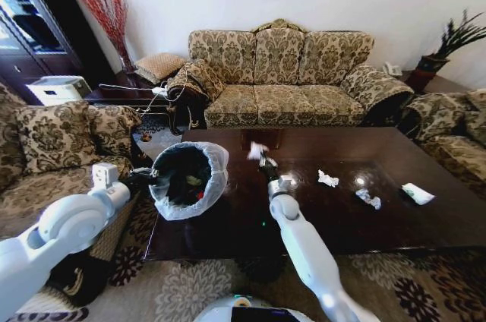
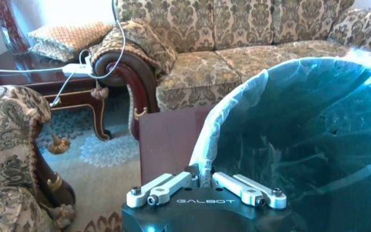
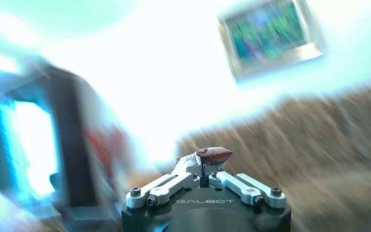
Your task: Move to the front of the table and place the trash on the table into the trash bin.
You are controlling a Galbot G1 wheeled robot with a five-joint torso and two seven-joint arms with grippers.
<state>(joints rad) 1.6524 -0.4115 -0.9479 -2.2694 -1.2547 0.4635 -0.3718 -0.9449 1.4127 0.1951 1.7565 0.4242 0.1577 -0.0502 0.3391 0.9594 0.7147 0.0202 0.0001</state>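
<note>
The trash bin [image 1: 190, 179], black with a white bag over its rim, hangs tilted at the left end of the dark table [image 1: 342, 223], its mouth facing me. My left gripper [image 1: 154, 175] is shut on the bin rim [image 2: 206, 145], as the left wrist view shows at the gripper [image 2: 202, 180]. Some trash lies inside the bin. My right gripper [image 1: 263, 159] hovers over the table just right of the bin, shut on a small white and reddish-brown piece of trash [image 3: 210, 155]. More trash lies on the table: two white paper wads [image 1: 328, 178] [image 1: 368, 198] and a white packet [image 1: 418, 194].
A patterned sofa [image 1: 288, 79] stands behind the table, with armchairs at the left [image 1: 53, 147] and right [image 1: 456, 132]. A side table with cables [image 1: 129, 93] stands at the back left. Patterned carpet [image 1: 190, 284] covers the floor in front.
</note>
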